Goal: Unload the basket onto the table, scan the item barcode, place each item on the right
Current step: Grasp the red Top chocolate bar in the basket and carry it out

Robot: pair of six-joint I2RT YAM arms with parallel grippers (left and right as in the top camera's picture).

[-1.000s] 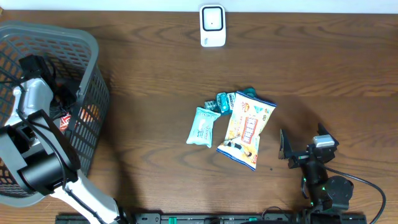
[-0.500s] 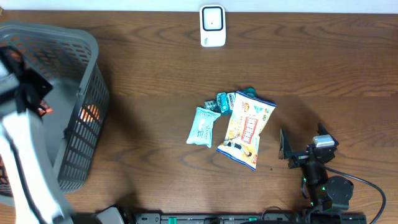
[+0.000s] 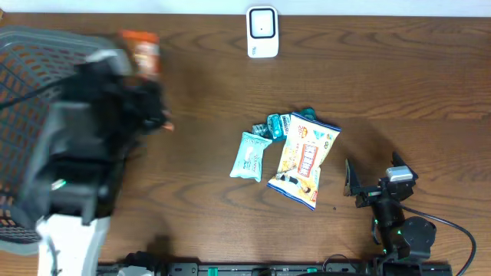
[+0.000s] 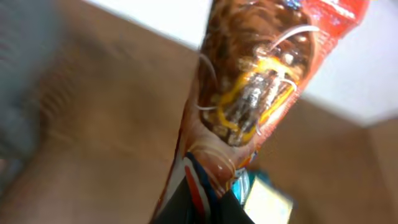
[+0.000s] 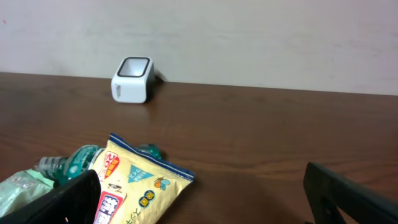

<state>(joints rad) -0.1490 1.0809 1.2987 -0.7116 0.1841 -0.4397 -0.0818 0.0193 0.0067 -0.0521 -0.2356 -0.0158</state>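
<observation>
Dark wood table [image 3: 399,77] carries a grey basket [image 3: 23,46] at its left edge. The left arm [image 3: 77,161] has just swung out of it, blurred, bringing an orange snack packet [image 4: 249,93] up near the far-left corner. A spot on the table beside the other snacks likely comes next. The left gripper [image 4: 200,210] pinches the packet's lower end. The right gripper [image 3: 374,180] sits spread and empty.

Overhead looks straight down on the table [image 3: 399,92]; right wrist looks low across it; both share the scanner [image 3: 261,31].
</observation>
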